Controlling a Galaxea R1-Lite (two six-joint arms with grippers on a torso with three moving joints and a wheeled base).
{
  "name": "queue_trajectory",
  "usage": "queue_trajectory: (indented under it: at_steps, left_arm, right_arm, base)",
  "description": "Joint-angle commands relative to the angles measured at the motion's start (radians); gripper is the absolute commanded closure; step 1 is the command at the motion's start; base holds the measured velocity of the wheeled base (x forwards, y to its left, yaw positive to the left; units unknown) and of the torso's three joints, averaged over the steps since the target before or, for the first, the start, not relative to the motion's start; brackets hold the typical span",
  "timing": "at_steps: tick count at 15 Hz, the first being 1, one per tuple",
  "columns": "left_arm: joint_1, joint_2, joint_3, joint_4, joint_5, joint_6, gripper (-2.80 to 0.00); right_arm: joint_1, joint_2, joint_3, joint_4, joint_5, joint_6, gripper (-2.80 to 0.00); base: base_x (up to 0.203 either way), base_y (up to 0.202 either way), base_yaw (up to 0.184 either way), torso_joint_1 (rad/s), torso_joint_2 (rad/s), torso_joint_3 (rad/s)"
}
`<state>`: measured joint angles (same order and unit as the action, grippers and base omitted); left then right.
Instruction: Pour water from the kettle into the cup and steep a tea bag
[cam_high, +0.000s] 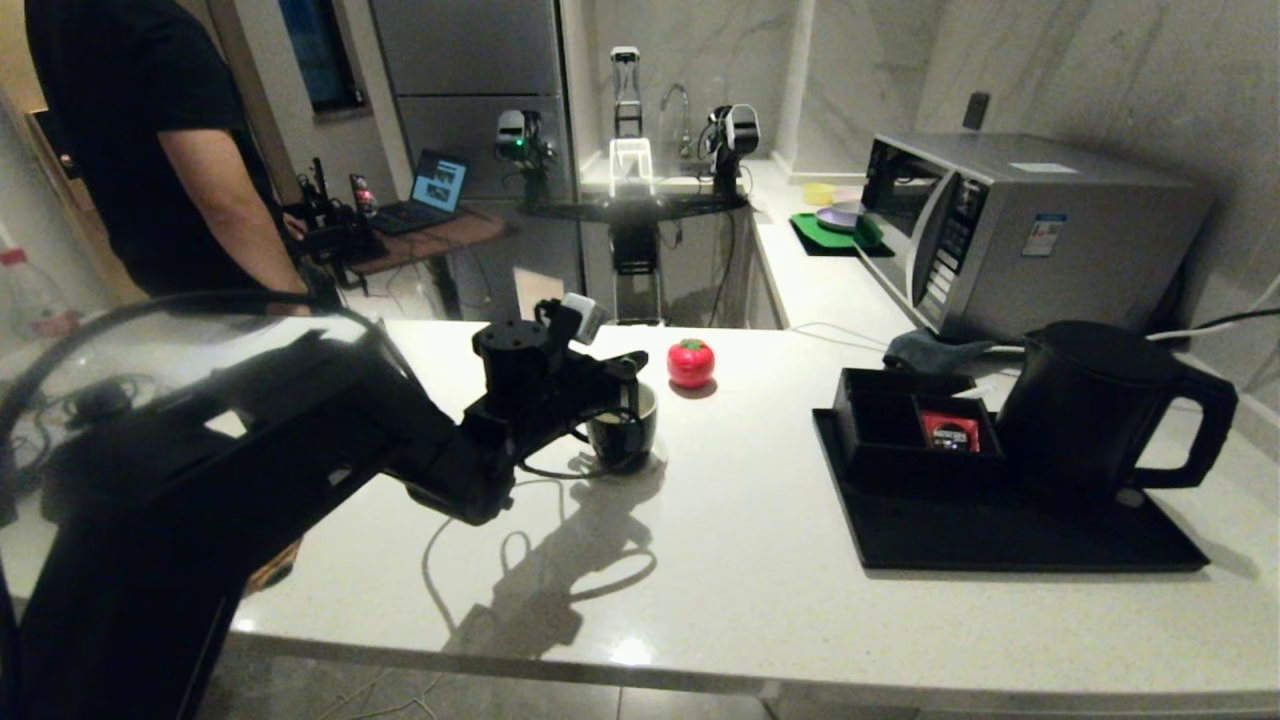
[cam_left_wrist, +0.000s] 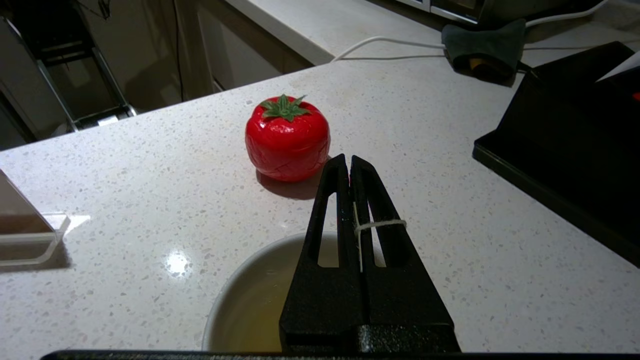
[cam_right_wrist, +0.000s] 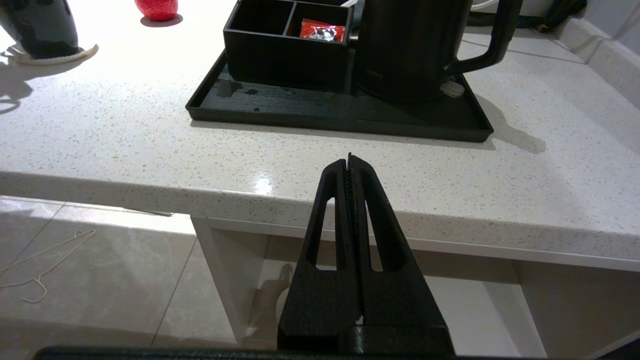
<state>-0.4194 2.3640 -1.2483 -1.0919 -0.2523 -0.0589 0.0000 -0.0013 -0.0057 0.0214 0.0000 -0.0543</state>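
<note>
The left arm (cam_high: 300, 440) reaches from the near left across the bench toward its middle, forearm rising slightly to the wrist. The left tool (cam_high: 625, 375) sits low at the arm's far end, pointing right and away, its two black fingers (cam_left_wrist: 372, 200) pressed together with a thin white string (cam_left_wrist: 380, 225) pinched between them and looped round one finger. The right tool (cam_right_wrist: 349, 165) hangs off the near edge of the bench on the right, fingers pressed together and holding nothing.
</note>
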Motion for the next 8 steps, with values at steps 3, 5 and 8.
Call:
queue_trajectory:
  at_steps: [3,5,8]
  left_arm:
    - [0.000,-0.012,-0.002,-0.008,0.001,-0.001,0.00]
    - [0.006,-0.038,-0.003,-0.005,0.001,-0.001,0.00]
    - [0.007,-0.062,-0.010,0.004,0.001,-0.001,0.00]
  right_arm:
    - [0.000,0.001,0.001,0.000,0.000,-0.001,0.00]
    - [0.000,0.001,0.000,0.000,0.000,-0.001,0.00]
    - [0.000,0.001,0.000,0.000,0.000,-0.001,0.00]
  base:
    - [0.000,0.000,0.000,0.000,0.00,0.000]
    - [0.000,0.000,0.000,0.000,0.00,0.000]
    - [0.000,0.000,0.000,0.000,0.00,0.000]
